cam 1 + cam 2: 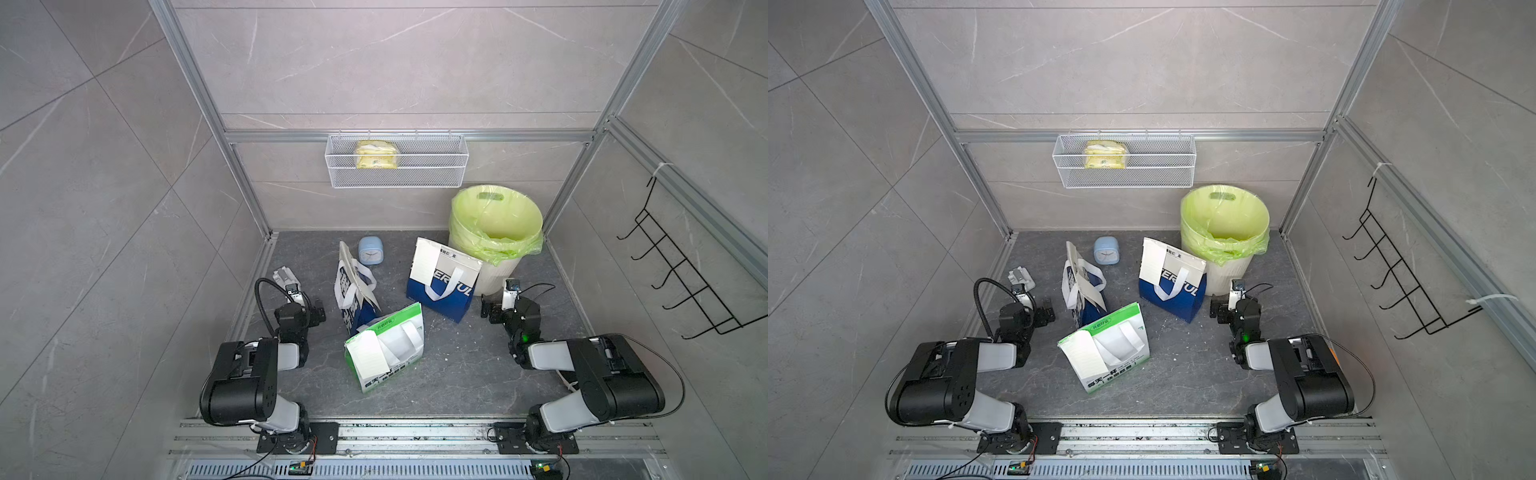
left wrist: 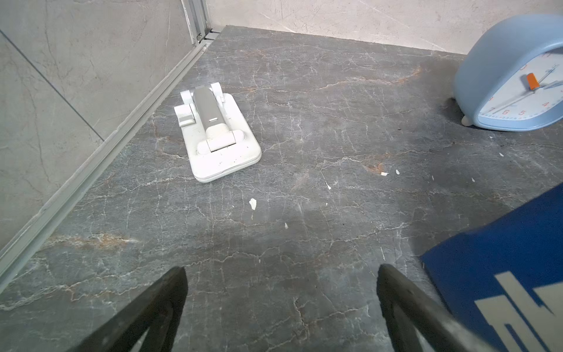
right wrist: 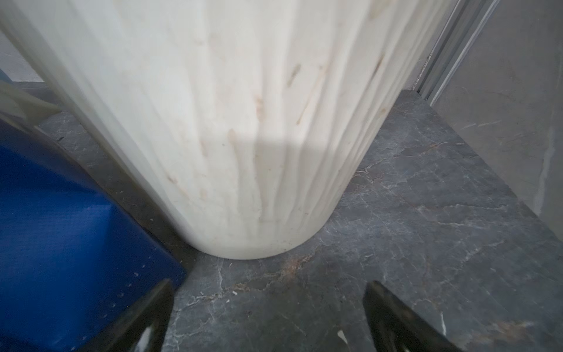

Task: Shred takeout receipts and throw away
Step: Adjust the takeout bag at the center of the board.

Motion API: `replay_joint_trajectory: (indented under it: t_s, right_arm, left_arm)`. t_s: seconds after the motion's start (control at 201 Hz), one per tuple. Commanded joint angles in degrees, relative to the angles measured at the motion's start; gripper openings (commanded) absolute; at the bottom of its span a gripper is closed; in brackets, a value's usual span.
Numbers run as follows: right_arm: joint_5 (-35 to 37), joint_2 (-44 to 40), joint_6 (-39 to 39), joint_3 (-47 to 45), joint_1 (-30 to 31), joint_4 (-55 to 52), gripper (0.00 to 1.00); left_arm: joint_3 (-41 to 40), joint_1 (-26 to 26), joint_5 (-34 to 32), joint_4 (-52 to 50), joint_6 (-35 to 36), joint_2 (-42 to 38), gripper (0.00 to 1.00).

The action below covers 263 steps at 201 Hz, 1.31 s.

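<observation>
A receipt (image 1: 368,355) lies on the green bag (image 1: 390,323), nearest the camera and well in front of the bin (image 1: 498,272). Behind it, the left gripper (image 2: 281,269), well left of the bin, and the right gripper (image 3: 268,285), just before its base, hold their jaws wide over bare floor, gripping nothing. A 2nd receipt (image 1: 424,261) hangs on the blue bag (image 1: 451,307) just left of the bin. A clock (image 1: 371,250) stands farther left.
</observation>
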Motion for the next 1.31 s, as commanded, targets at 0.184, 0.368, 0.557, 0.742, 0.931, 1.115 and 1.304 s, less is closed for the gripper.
replay_joint_trajectory:
  t_s: [0.184,0.368,0.557,0.742,0.931,1.115,1.304]
  right_arm:
    - [-0.6,0.8,-1.1,1.2,0.3,1.3,1.0]
    - [-0.6,0.8,-1.1,1.2,0.4,1.2,1.0]
    - [-0.6,0.8,-1.2,1.0,0.4,1.4,1.0]
    - [1.4,-5.6,-0.5,-0.4,0.4,-1.5,1.0]
    - [7.9,-20.5,8.5,8.7,0.4,-32.4,1.0]
    - [8.4,-21.6,21.6,22.6,-0.1,-60.7,1.0]
    - [13.0,-31.4,32.4,23.0,-0.6,-67.8,1.0]
  left_arm:
    - [1.3,0.4,-1.1,2.8,1.8,0.2,1.0]
    - [1.2,0.4,-1.1,2.7,1.7,0.2,1.0]
    - [1.2,0.4,-1.2,2.7,1.8,0.2,1.0]
    - [3.7,-1.0,-4.2,-6.2,2.3,-6.2,1.0]
    - [7.9,-4.2,-12.5,-28.6,-13.1,-26.5,1.0]
    - [5.4,-4.0,-9.8,-40.7,-37.0,-41.9,1.0]
    - [10.2,-4.1,4.7,-55.0,-34.7,-51.3,1.0]
